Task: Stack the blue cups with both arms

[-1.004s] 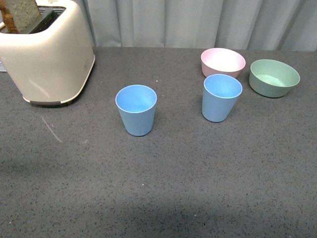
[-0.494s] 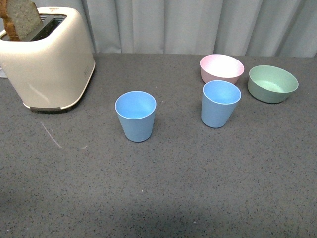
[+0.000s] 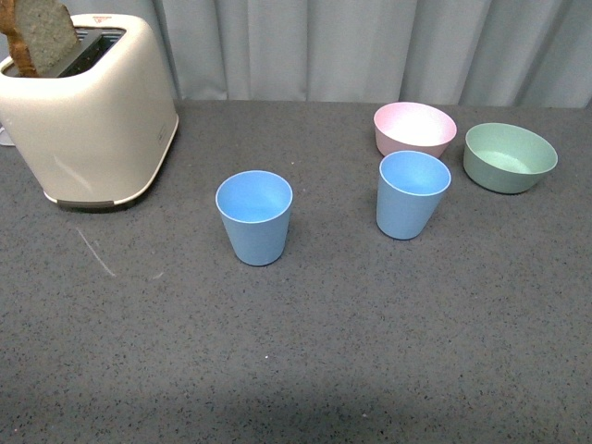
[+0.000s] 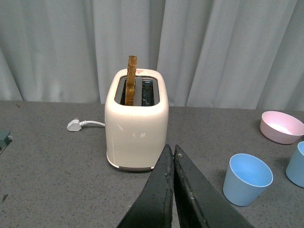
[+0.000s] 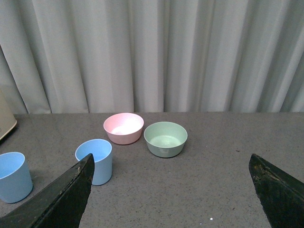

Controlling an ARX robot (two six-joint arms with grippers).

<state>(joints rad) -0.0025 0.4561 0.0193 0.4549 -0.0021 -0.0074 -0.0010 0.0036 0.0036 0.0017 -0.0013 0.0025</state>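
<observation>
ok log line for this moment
left cup upright | right cup upright, unstacked | left end effector shut | right end effector open

I see the left cup (image 3: 254, 217) and right cup (image 3: 413, 195) in one plain light blue, a pink bowl (image 3: 414, 129), a green bowl (image 3: 510, 157) — the table (image 3: 305, 351) dark grey with fine speckles, the toaster (image 3: 92, 120) cream.

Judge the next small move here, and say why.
Probably lower the right gripper toward the right-hand blue cup: its jaws stand wide open, the left gripper has jaws shut, and the other blue cup stands apart, both upright, ungrasped.
</observation>
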